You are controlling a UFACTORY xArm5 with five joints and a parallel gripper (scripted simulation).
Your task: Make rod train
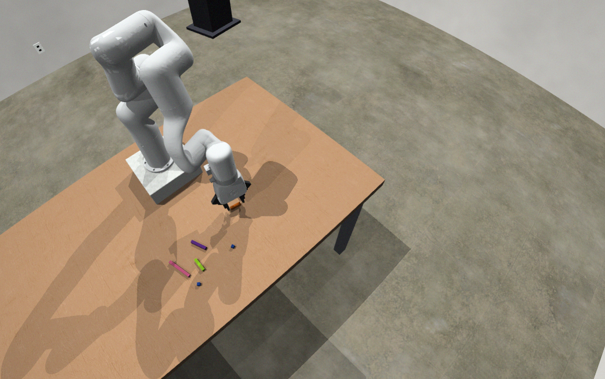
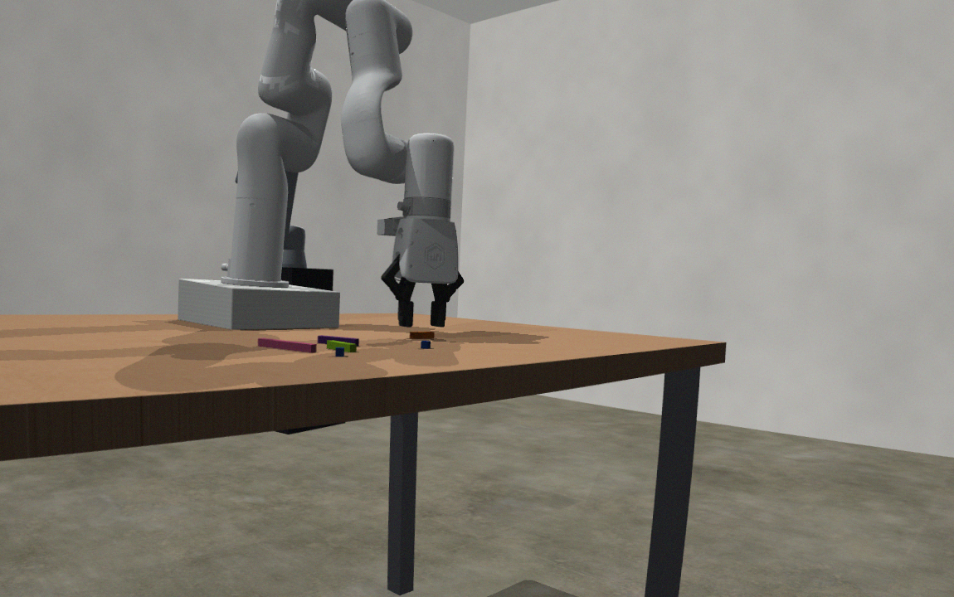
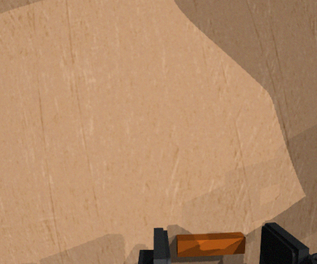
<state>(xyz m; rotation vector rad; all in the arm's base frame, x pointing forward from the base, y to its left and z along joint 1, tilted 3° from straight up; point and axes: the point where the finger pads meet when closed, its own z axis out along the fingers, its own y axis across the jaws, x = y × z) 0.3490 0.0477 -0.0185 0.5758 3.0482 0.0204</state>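
Arm bent over, claw point(image 1: 235, 207) point(image 2: 421, 314) point(image 3: 214, 251) pointing down w/ fingers spread, just above orange rod point(image 1: 234, 206) point(image 2: 421, 335) point(image 3: 210, 245)

"What's that table point(image 1: 83, 226) point(image 2: 168, 393) made of?"

"Wood, by the look of it: warm tan top, fine streaky grain, fairly matt. The near edge is a darker brown, with grain lines too."

"And the arm point(image 1: 168, 85) point(image 2: 365, 96)?"

"Smooth and pale, like painted metal or hard plastic, glossy enough to catch highlights. The block point(image 1: 177, 186) point(image 2: 284, 308) under it is mottled on top, rather like stone."

"The gripper point(image 1: 235, 206) point(image 2: 421, 320) point(image 3: 214, 251)?"

"Black fingers, plastic-looking, with a dull finish."

"Those little rods?"

"The orange rod point(image 1: 234, 206) point(image 2: 421, 335) point(image 3: 210, 245) looks smooth, with flat faces and crisp edges; I can't tell whether it's painted wood or plastic."

"The floor point(image 1: 460, 188) point(image 2: 540, 504)?"

"Blotchy, matt, like concrete. The far wall point(image 1: 3, 56) point(image 2: 725, 185) looks like dull plaster, faintly clouded."
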